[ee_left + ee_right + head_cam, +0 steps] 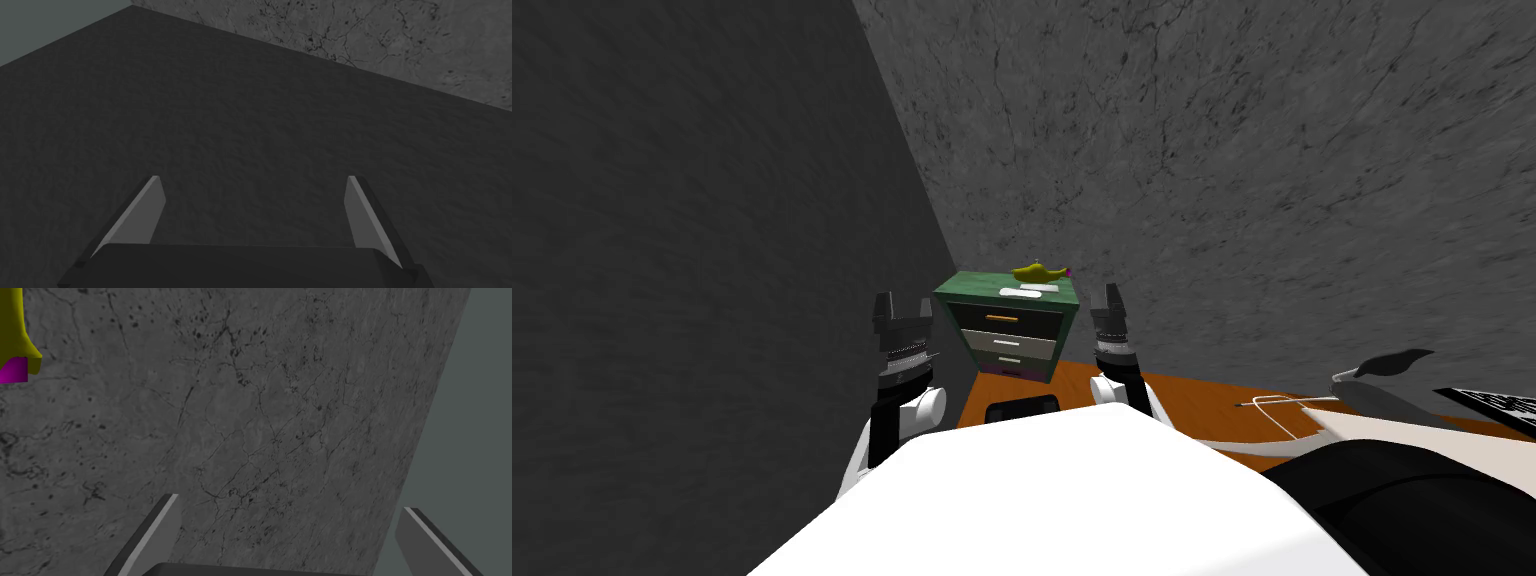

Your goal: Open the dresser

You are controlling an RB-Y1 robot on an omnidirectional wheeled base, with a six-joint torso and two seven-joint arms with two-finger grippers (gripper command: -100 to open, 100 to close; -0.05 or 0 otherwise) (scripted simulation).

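Facing green dresser [1007, 330], yellow object [1039, 271] and white slab [1027, 291] on top

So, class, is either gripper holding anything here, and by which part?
Nothing is held. The left gripper and right gripper both have open fingers with nothing between them; the dresser stands ahead, untouched.

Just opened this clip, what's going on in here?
The robot faces a small green-topped dresser standing in a corner, its four drawers looking shut. Both arms are raised in front of it. The left gripper and right gripper are open, hold nothing and are apart from the dresser. A yellow ornament and a flat white item lie on the dresser's top. Opening has not begun yet.
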